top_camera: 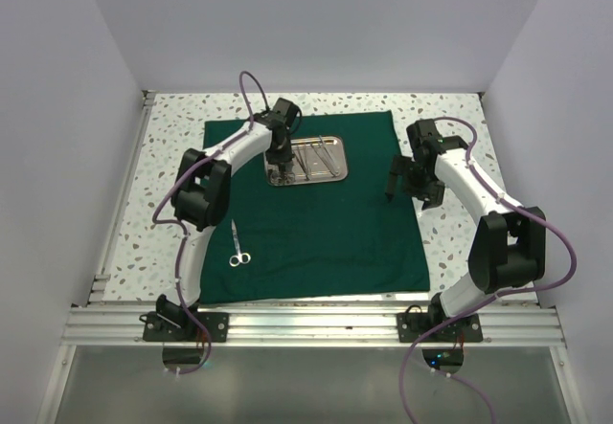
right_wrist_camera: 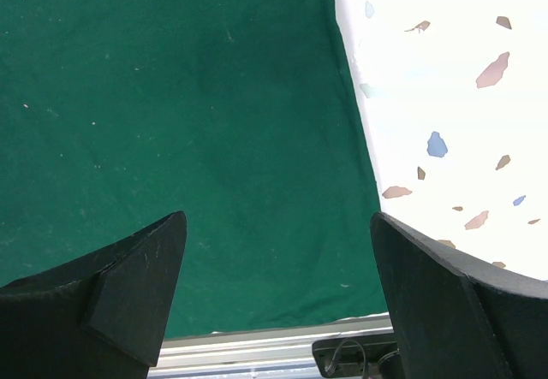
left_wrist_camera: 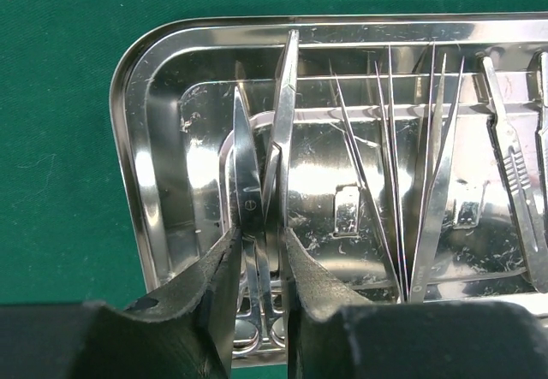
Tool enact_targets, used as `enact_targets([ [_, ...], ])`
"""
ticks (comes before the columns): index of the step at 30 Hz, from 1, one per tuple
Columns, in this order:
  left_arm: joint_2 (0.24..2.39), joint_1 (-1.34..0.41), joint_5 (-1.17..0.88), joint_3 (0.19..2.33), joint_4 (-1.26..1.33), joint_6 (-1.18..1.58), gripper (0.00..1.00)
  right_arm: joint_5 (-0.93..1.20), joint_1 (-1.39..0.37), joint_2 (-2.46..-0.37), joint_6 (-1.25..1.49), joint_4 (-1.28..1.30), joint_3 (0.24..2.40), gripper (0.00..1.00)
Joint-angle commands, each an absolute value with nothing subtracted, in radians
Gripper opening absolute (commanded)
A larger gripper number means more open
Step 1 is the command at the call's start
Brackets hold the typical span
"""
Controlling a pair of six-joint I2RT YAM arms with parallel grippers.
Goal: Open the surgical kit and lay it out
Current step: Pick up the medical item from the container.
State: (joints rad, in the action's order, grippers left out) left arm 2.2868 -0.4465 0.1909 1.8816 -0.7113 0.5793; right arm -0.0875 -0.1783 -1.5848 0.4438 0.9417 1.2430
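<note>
The dark green cloth (top_camera: 316, 242) lies spread flat on the table, with the steel tray (top_camera: 340, 156) on its far part. One pair of scissors (top_camera: 237, 249) lies on the cloth at the near left. My left gripper (top_camera: 281, 170) reaches down into the tray's left end. In the left wrist view its jaws (left_wrist_camera: 259, 232) are closing, still slightly open, on both sides of a pair of scissors (left_wrist_camera: 248, 182) lying in the tray (left_wrist_camera: 154, 139). Tweezers (left_wrist_camera: 432, 182) and flat handles (left_wrist_camera: 514, 174) lie to the right. My right gripper (top_camera: 391, 194) hovers open over the cloth's right edge (right_wrist_camera: 171, 97).
White speckled tabletop (right_wrist_camera: 445, 71) borders the cloth on the right. An aluminium rail (right_wrist_camera: 257, 353) runs along the near edge, where both arm bases are bolted. White walls enclose the table at the left, back and right.
</note>
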Motion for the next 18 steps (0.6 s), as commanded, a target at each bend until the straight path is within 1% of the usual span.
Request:
enact_targets([
  [1,2.263,-0.448,0.213,1.853,-0.673,0.566,0.27,-0.092,-0.183,-1.555,0.426,0.936,1.243,0.93],
  [11,2.266,-0.445,0.215,1.815,-0.661,0.571,0.22,-0.097,-0.183,-1.574,0.422,0.945,1.261,0.93],
  [16,2.278,-0.436,0.195,1.801,-0.647,0.574,0.13,-0.100,-0.183,-1.578,0.420,0.948,1.266,0.93],
  [18,2.283,-0.430,0.183,1.796,-0.640,0.574,0.08,-0.103,-0.181,-1.580,0.419,0.951,1.264,0.93],
])
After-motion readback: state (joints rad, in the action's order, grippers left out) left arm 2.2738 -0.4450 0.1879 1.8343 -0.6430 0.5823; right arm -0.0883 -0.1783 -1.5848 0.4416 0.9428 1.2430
